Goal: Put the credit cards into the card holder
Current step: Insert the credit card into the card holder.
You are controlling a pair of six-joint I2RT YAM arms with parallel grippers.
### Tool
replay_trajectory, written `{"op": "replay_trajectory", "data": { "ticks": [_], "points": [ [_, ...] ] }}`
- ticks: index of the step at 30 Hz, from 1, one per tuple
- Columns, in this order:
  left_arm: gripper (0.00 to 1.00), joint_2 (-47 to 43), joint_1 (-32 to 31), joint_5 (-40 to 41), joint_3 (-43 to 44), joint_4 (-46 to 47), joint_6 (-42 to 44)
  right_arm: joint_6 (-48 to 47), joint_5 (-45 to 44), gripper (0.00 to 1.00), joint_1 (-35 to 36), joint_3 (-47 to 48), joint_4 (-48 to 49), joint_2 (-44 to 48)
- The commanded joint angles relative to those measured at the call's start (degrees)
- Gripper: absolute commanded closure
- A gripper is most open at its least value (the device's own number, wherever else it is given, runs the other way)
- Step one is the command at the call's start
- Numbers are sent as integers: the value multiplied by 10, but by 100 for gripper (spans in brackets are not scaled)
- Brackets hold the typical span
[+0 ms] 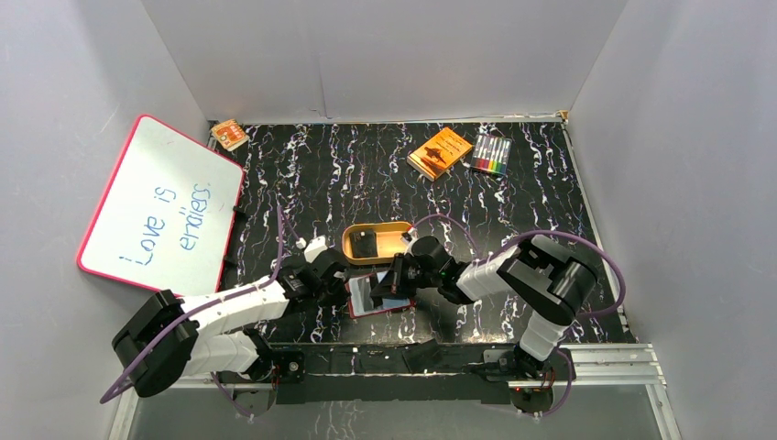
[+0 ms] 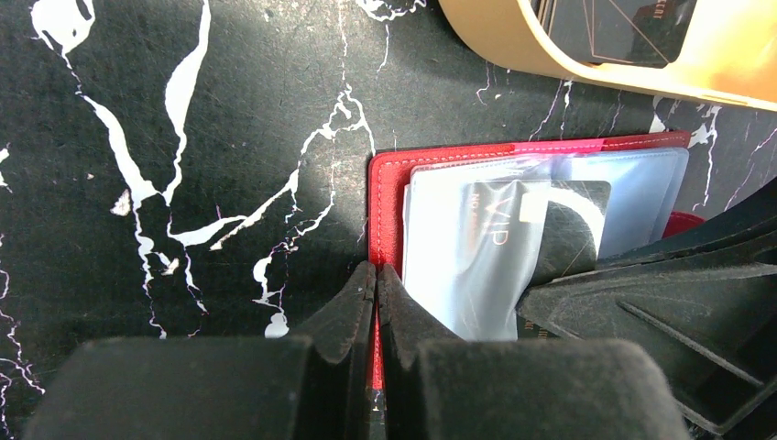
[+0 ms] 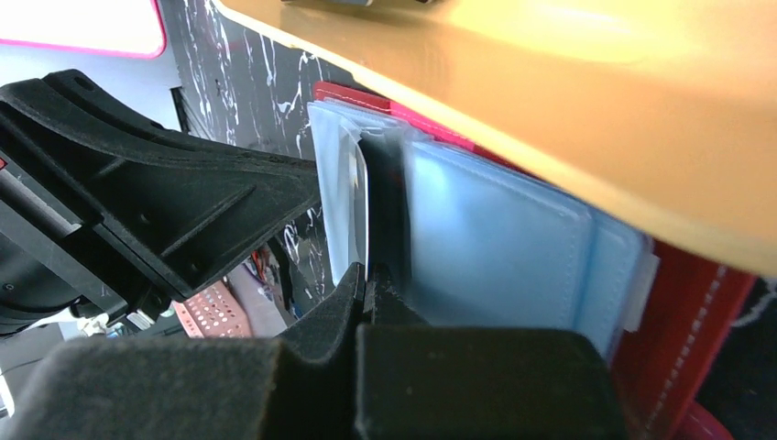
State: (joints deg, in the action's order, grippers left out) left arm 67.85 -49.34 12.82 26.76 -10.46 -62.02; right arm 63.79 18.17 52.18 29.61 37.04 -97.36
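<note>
Left wrist view: notes card holder (image 2: 385, 211) open beside tan tray (image 2: 513, 41), left gripper (image 2: 376, 272) clenched on its red edge, right gripper (image 3: 368, 275) pinching a credit card (image 2: 490, 229) partway into a pale pocket (image 2: 632, 197); advises holding the clamp and sliding flat, square, fully home.

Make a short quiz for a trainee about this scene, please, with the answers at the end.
1. True or false: the card holder lies closed.
2. Where does a spare dark card lie? A) in the tan tray B) on the whiteboard C) beside the markers
3. Fill in: the ___ tool pinches the card holder's red edge, while the other tool holds a card partly inside a pale pocket.
Key: 1 false, it lies open. 2 A. 3 left: the left tool is shut on the edge, and the right tool grips the card.
</note>
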Motion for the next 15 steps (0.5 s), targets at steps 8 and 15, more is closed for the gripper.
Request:
{"op": "replay_trajectory", "data": {
  "ticks": [8,15],
  "points": [
    [100,12,-1,-13,-35,-31,-4,-51,-30,59,16,30,-119,29],
    [100,15,-1,-13,-34,-28,-4,-86,-56,37,17,77,-229,51]
  ]
}}
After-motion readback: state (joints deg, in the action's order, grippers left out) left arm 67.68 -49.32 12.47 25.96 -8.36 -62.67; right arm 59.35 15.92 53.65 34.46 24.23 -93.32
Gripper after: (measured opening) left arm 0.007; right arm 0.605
